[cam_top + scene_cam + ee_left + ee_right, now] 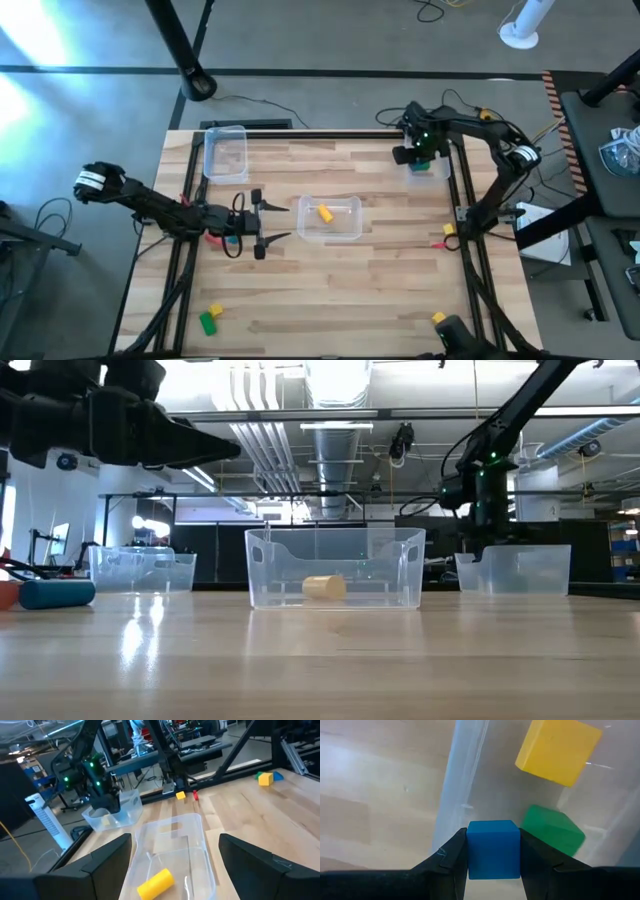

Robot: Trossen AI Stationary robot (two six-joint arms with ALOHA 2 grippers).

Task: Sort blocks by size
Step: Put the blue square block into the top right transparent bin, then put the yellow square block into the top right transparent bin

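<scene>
The right gripper (493, 851) is pinching a blue cube (493, 849) above the far-right bin (470, 775), so it should be lowering before letting go, while the left gripper (270, 222), fingers spread, is waiting beside the middle bin (352, 228).

Setting: robotics lab or workshop, open industrial hall. Exposed ceiling ducts (335, 440) and strip lights overhead, bare grey concrete floor (330, 35) with loose cables, wood surface (380, 290) on a dark metal frame, equipment racks beyond the left end effector (172, 850).
</scene>
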